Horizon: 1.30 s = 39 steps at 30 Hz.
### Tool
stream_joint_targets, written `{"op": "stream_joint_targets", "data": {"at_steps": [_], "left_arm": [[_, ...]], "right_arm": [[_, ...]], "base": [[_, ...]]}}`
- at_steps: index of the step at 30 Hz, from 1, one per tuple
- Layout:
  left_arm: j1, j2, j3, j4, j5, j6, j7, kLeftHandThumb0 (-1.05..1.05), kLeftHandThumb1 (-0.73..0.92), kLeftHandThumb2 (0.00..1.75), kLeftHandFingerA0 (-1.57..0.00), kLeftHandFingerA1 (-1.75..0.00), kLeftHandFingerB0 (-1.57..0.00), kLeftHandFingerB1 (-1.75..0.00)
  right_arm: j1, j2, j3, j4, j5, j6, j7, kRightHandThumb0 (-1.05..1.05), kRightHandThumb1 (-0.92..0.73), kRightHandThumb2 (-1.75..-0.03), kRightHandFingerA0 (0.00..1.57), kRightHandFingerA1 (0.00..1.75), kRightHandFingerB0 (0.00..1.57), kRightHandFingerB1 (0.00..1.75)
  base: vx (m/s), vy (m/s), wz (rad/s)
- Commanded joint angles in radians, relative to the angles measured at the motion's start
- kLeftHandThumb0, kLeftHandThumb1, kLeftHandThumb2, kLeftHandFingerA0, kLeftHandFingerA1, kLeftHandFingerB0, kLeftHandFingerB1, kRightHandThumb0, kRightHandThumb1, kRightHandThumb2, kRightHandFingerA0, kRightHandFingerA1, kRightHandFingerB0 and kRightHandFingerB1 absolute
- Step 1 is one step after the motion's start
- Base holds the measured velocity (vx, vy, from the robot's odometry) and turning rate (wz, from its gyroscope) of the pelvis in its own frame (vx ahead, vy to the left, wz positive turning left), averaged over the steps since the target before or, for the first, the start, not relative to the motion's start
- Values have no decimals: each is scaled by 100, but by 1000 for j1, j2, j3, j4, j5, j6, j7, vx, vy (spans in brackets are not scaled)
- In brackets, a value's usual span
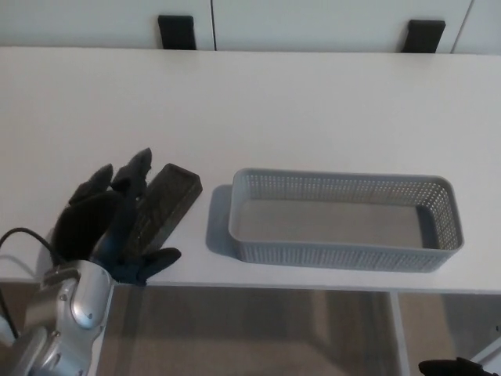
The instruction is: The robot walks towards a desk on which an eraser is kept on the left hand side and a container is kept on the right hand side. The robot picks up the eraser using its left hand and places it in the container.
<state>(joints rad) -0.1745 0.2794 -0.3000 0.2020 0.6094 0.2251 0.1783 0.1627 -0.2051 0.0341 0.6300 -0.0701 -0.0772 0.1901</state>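
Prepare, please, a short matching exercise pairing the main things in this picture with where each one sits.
Things:
1. dark rectangular eraser
2. grey perforated plastic container
3. black left robot hand
4. white desk

Places:
A. right part of the desk, near the front edge
B. beneath everything else
C. lying flat on the desk, left of the container
D. at the front left edge, just left of the eraser, fingers apart

Pairs: 1-C, 2-A, 3-D, 4-B

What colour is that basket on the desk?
Light grey, with a perforated mesh wall; the head view shows the basket clearly.
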Motion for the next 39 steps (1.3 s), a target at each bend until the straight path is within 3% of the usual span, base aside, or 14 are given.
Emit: {"op": "stream_joint_targets", "data": {"at_steps": [1, 6, 10, 17, 18, 21, 24, 25, 26, 30, 32, 33, 37, 39], "left_arm": [[-13, 16, 2, 9, 102, 39, 101, -68, 42, 76, 0, -6, -1, -9], [-20, -1, -2, 28, 111, 32, 112, -66, 41, 77, 0, -10, -2, -13], [-29, -16, -8, 36, 113, 36, 100, -68, 42, 78, 0, -9, -1, -10], [-60, -36, -38, 44, 127, 102, 16, -65, 41, 76, -2, -11, -10, -20], [-67, -32, -45, 46, 126, 106, -3, -65, 41, 77, -2, -14, -9, -20], [-89, -25, -65, 63, 131, 126, -40, -65, 41, 80, -3, -21, -6, -23], [-115, -17, -74, 91, 126, 132, -71, -70, 52, 56, -5, -27, -6, -25], [-125, -13, -78, 98, 125, 139, -91, -69, 43, 81, -5, -25, -7, -21], [-139, -17, -76, 111, 119, 150, -105, -69, 43, 80, -6, -27, -7, -22], [-182, -14, -86, 170, 122, 182, -149, -75, 48, 61, -12, -34, -10, -27], [-201, -10, -103, 202, 143, 200, -155, -36, 25, 88, -1, -50, 0, -48], [-208, -6, -117, 217, 158, 209, -157, -76, 47, 79, -14, -44, -9, -36], [-215, -5, -124, 239, 137, 223, -179, -71, 48, 80, -26, -50, -8, -37], [-209, -8, -107, 235, 103, 217, -201, -49, 59, 58, -80, -87, -17, -28]], "right_arm": [[10, -25, 5, -7, -20, -13, -4, -25, -53, -56, 58, 62, 39, 50], [11, -32, 9, -20, -18, -6, 11, -22, -36, -84, 51, 68, 30, 57], [3, -31, 12, -20, -23, 1, 0, -25, -53, -56, 57, 60, 38, 49], [-14, -36, 18, -4, -29, 6, 2, -22, -36, -83, 51, 68, 29, 57], [-14, -38, 21, -5, -31, 2, 2, -26, -54, -56, 56, 60, 39, 49], [-20, -46, 28, 5, -38, -6, 5, -23, -36, -83, 52, 68, 30, 57], [-18, -47, 32, -6, -38, 9, 7, -27, -54, -56, 57, 58, 39, 48], [-19, -47, 33, -6, -39, 11, 9, -27, -54, -56, 57, 58, 38, 48], [-21, -50, 34, 1, -38, 0, 15, -25, -36, -83, 51, 67, 28, 56], [-24, -59, 50, -5, -54, 14, 22, -31, -54, -56, 56, 57, 37, 47], [-31, -64, 56, -1, -59, 8, 26, -30, -53, -56, 57, 58, 37, 48], [-29, -69, 63, -10, -66, 13, 29, -31, -53, -56, 58, 57, 37, 47], [-30, -82, 81, -21, -79, 28, 34, -32, -53, -55, 58, 55, 38, 46], [-29, -82, 84, -22, -77, 32, 35, -32, -52, -55, 58, 56, 38, 46]], "base": [[0, 0, 0], [0, 0, 0], [0, 0, 0], [0, 0, 0], [0, 0, 0], [0, 0, 0], [0, 0, 0], [0, 0, 0], [0, 0, 0], [0, 0, 0], [0, 0, 0], [0, 0, 0], [0, 0, 0], [0, 0, 0]]}}
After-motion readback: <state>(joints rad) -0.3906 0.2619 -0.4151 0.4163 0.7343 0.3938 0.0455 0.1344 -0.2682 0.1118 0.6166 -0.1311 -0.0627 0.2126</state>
